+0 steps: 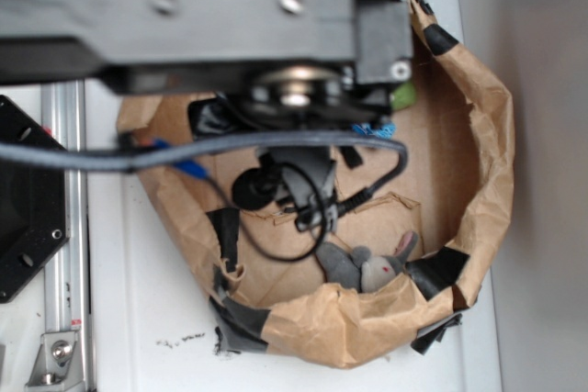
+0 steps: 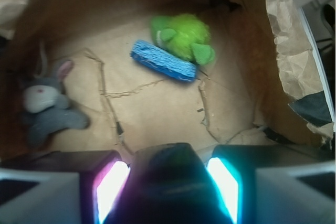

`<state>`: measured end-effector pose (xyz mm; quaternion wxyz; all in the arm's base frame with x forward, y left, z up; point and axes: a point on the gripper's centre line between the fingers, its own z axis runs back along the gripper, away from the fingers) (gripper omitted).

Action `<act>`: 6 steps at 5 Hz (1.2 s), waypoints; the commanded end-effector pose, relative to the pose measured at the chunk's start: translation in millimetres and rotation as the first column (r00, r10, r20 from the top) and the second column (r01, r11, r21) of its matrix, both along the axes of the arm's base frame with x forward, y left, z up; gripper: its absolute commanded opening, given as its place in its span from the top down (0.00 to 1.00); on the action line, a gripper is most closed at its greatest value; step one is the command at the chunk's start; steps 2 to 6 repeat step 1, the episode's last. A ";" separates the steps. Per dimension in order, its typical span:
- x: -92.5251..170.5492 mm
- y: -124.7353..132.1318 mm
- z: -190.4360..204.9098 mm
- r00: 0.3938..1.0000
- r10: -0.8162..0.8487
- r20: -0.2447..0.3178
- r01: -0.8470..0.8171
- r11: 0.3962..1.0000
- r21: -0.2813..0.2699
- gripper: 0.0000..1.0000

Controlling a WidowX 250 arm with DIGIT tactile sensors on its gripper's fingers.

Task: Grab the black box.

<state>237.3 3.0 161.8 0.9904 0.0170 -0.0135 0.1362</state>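
In the wrist view the glossy black box (image 2: 167, 184) fills the gap between my two lit pads, the pink one (image 2: 111, 184) on the left and the cyan one (image 2: 224, 182) on the right. My gripper (image 2: 168, 157) is shut on it, above the brown paper floor (image 2: 157, 108) of the paper-walled pen. In the exterior view the arm (image 1: 294, 89) hangs over the pen and hides the box and the fingers.
A blue sponge (image 2: 164, 61) lies beside a green plush toy (image 2: 182, 36) at the far side. A grey plush bunny (image 2: 44, 108) (image 1: 367, 268) lies by the left wall. Crumpled paper walls (image 1: 487, 162) ring the pen. A black plate (image 1: 28, 199) and a metal rail (image 1: 64, 227) lie outside.
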 end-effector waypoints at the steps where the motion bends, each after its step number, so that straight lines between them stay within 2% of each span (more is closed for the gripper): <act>1: 6.7 9.0 11.4 0.998 0.028 0.065 -0.029 1.000 0.011 1.00; 6: 6.7 9.0 11.4 0.998 0.028 0.065 -0.029 1.000 0.011 1.00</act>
